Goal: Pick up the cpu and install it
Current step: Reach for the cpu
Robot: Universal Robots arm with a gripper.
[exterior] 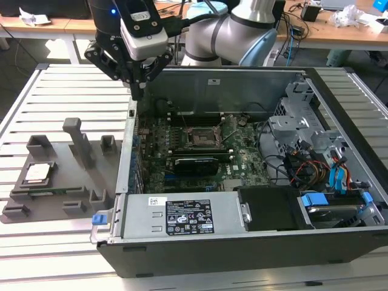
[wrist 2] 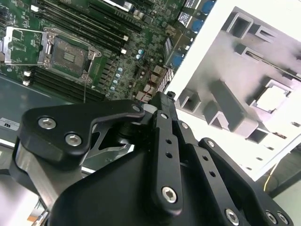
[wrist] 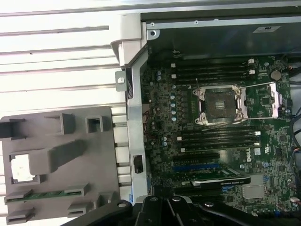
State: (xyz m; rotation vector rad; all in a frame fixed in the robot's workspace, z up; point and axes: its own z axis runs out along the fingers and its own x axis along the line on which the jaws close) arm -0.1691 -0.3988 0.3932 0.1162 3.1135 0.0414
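The cpu (exterior: pixel 37 173), a small silvery square chip, lies in a recess of the grey holder (exterior: pixel 66 182) on the slatted table, at the exterior view's left of the open computer case (exterior: pixel 242 242). It also shows in both wrist views as the cpu (wrist 2: pixel 272 99) (wrist: pixel 21 168). My gripper (exterior: pixel 139 91) hangs above the case's near-left wall, between the holder and the motherboard, shut with nothing in it. Its black fingers meet at the gripper tip (wrist 2: pixel 163 96) (wrist: pixel 162 182). The motherboard socket (exterior: pixel 202 137) (wrist: pixel 220 101) stands empty with its metal cover flipped open.
A long black expansion card (exterior: pixel 194 162) lies below the socket. The power supply (exterior: pixel 182 217) fills the case's front, and a drive cage with cables (exterior: pixel 309 139) fills its right. A memory stick (wrist: pixel 42 197) sits in the holder. Tall grey posts (exterior: pixel 77 140) rise from the holder.
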